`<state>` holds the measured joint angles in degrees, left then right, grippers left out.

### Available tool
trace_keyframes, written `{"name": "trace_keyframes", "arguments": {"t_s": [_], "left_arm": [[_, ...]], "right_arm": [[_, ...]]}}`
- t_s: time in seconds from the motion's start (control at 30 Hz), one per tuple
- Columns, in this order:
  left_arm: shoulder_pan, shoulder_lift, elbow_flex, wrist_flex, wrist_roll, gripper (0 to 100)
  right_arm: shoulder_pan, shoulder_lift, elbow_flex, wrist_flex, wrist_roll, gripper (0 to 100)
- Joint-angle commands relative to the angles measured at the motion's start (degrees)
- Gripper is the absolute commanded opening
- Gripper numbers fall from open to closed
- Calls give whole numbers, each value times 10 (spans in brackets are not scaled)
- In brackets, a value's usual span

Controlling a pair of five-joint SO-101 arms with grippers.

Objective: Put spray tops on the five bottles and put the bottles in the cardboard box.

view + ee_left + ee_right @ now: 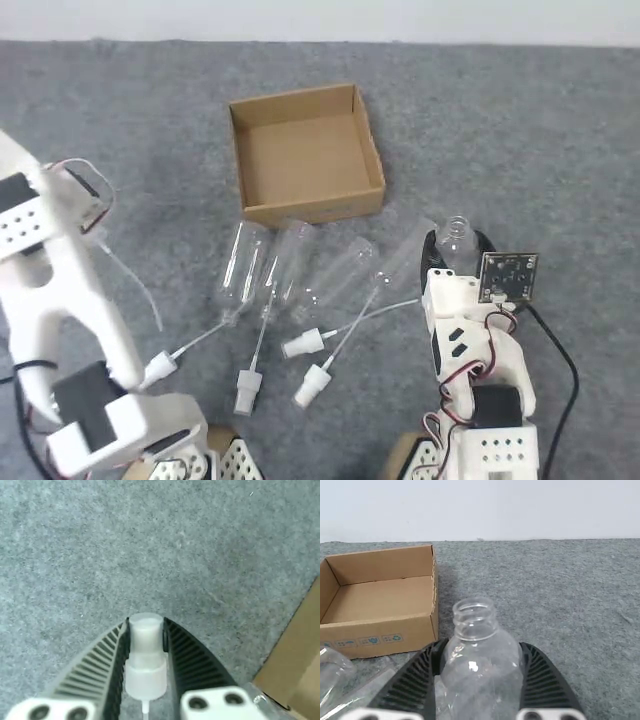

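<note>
Grey mat [520, 120] is spread under everything, and the cardboard box [300, 155] is sat on it with nothing loaded so far. Off the box's right corner, on the side facing the arms, one bottle [476, 630] is held upright. It's clamped round its body by the right gripper [480, 650], with the open neck pointed straight up and uncapped. Four more bottles [245, 265] are laid flat just in front of the box, necks apparently aimed away from it. Four loose spray tops [303, 345] are scattered beyond them, tubes pointed back at the necks. Well off to the box's left, the left gripper [146, 622] is closed tight on a fifth spray top [145, 655]. So capping hinges on that top being carried across the box's front and its tube dropped down the upright neck. The held tube is cut off at the frame edge, so its hang can't be judged. The bottle's base is cut off too.
</note>
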<state>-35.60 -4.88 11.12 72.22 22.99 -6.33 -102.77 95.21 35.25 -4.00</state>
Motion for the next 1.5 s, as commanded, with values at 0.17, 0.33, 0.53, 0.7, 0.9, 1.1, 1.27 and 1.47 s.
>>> {"name": "trace_keyframes", "arguments": {"t_s": [0.17,0.33,0.53,0.7,0.9,1.1,1.27,1.47], "left_arm": [[49,-105,-30,51,10,10],[73,-166,-13,70,10,10],[91,-248,59,31,18,10],[94,-338,129,-14,33,10],[94,-436,176,-54,33,10],[94,-491,212,-88,33,10],[130,-519,243,-101,33,10],[164,-564,248,-113,33,10]], "right_arm": [[4,-12,12,0,8,70],[4,-12,12,0,8,70],[4,-12,12,0,8,70],[6,-12,12,1,8,70],[6,-12,12,1,8,70],[6,-12,12,0,8,70],[6,-12,12,0,8,70],[2,-12,11,0,8,70]]}}
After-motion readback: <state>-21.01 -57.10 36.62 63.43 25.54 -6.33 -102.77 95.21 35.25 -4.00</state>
